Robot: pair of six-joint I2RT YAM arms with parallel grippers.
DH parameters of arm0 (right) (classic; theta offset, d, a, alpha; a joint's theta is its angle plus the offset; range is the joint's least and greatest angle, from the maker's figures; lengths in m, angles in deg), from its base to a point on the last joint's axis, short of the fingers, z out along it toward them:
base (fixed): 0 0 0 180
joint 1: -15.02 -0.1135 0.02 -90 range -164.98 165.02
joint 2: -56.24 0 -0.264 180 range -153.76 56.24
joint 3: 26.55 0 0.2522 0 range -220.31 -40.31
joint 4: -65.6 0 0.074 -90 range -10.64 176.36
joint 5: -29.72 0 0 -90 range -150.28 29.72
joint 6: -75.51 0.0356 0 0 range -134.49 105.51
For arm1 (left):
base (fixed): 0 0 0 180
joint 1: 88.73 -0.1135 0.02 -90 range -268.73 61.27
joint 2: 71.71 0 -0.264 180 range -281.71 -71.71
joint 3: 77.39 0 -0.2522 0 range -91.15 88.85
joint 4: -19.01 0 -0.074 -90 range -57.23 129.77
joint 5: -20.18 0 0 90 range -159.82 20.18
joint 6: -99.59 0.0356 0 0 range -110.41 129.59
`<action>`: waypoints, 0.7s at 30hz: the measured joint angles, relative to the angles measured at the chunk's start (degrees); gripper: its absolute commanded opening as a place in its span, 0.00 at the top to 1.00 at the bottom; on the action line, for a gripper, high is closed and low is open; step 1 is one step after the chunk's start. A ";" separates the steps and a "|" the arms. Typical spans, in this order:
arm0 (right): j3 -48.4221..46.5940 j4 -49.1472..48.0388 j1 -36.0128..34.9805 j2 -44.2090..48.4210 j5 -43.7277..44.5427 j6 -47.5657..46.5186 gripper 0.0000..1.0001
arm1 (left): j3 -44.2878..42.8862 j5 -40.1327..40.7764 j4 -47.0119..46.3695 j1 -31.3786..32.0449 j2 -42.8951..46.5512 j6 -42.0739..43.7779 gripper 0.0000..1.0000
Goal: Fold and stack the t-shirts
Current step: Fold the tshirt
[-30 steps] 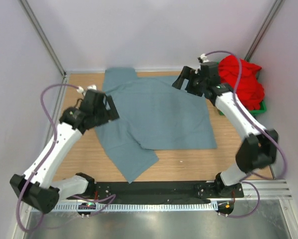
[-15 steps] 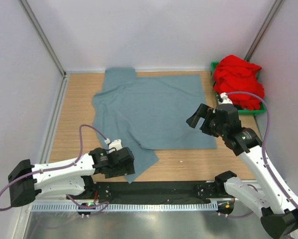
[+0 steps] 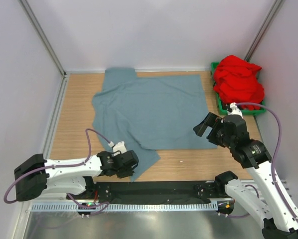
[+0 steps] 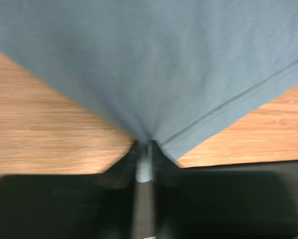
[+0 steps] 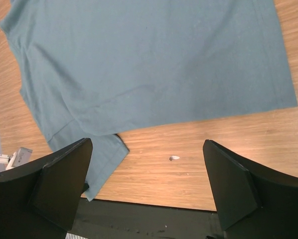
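Observation:
The dusty grey-blue t-shirt [image 3: 154,109] lies spread over the wooden table, with one flap reaching toward the near edge. Low on the left, my left gripper [image 3: 133,168] sits at that flap's corner. In the left wrist view the cloth [image 4: 149,64] bunches into a point between the left gripper's [image 4: 145,149] jaws, which are pinched together on it. The bright red t-shirt [image 3: 237,79] is heaped in a green bin [image 3: 220,105] at the back right. My right gripper [image 3: 203,124] hovers over the grey-blue shirt's [image 5: 149,64] near right corner, and the right gripper's [image 5: 147,145] jaws stand wide with nothing between them.
A black strip [image 3: 164,188] with both arm bases runs along the table's near edge. Grey walls close in the left, back and right. A small white speck [image 5: 174,158] lies on bare wood [image 3: 189,162] in front of the shirt.
The left jaws have closed on the corner of the shirt's near flap. The right arm has shifted slightly toward the near right and stays open.

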 measured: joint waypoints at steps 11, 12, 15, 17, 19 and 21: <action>10.03 5.16 -0.09 2.08 3.85 5.01 0.00 | 0.00 2.78 7.43 0.48 12.81 -2.51 1.00; 11.34 5.35 -0.11 2.08 4.15 5.49 0.00 | -0.48 3.54 9.86 0.48 16.06 -2.95 1.00; 15.63 5.07 -0.22 2.01 4.37 6.97 0.00 | -3.78 6.78 18.80 0.46 26.18 -4.35 1.00; 18.43 4.13 -0.31 1.01 4.46 8.24 0.00 | -7.06 9.20 24.57 0.46 31.41 -5.31 1.00; 20.76 2.38 -0.31 -1.07 5.03 9.60 0.00 | -9.75 11.30 30.01 0.46 35.01 -5.79 0.99; 22.36 0.07 -0.31 -3.67 5.51 10.84 0.00 | -11.28 12.85 33.88 0.46 37.51 -6.08 0.99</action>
